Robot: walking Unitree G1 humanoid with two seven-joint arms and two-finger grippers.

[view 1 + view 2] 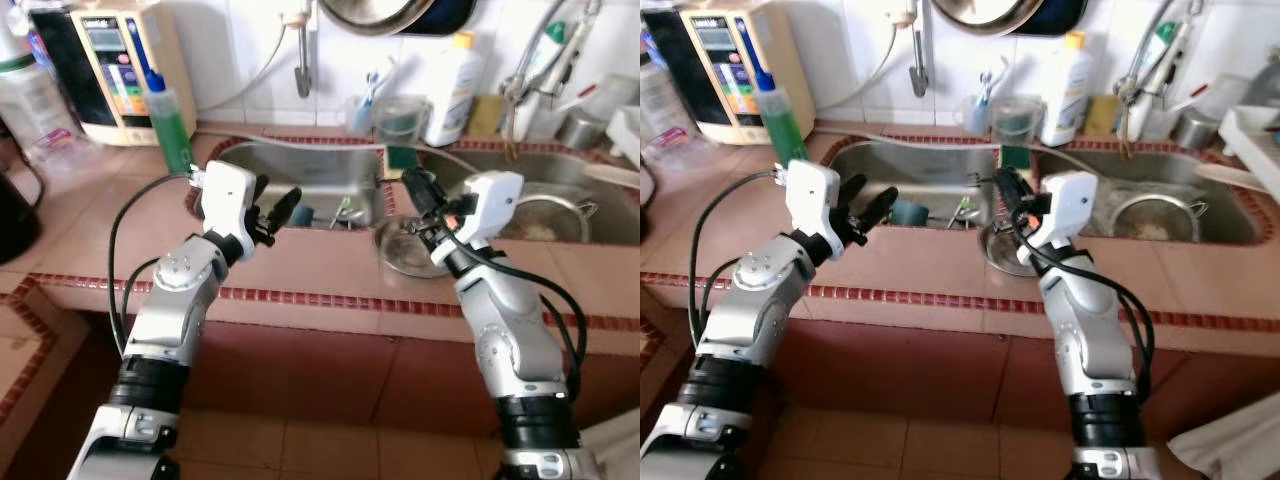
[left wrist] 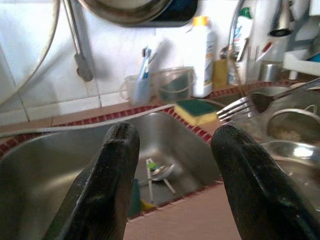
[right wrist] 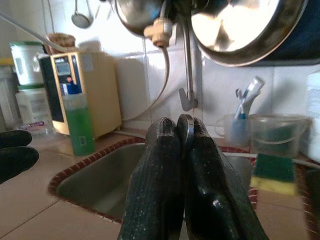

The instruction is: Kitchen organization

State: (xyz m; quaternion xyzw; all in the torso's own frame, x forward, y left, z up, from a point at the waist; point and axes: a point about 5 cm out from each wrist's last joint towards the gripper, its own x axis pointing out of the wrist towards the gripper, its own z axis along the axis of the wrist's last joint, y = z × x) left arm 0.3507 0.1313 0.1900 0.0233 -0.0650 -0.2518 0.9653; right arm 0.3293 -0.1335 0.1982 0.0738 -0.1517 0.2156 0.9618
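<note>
My right gripper (image 1: 415, 186) is shut on a metal fork (image 2: 234, 108); its tines stick out past the fingertips, and a sliver of its handle (image 3: 185, 126) shows between the closed fingers. It hovers above a steel bowl (image 1: 408, 252) on the tiled counter by the divider between the two sink basins. My left gripper (image 1: 275, 200) is open and holds nothing, just over the front rim of the left basin (image 1: 300, 165). A spoon (image 2: 163, 172) and a teal cup (image 1: 303, 213) lie in that basin.
A green-and-yellow sponge (image 1: 400, 157) sits on the divider. The right basin holds a steel strainer (image 1: 545, 215). A green soap bottle (image 1: 170, 120), a water purifier (image 1: 110, 70), a toothbrush cup (image 1: 362, 112) and a white bottle (image 1: 450, 90) line the back.
</note>
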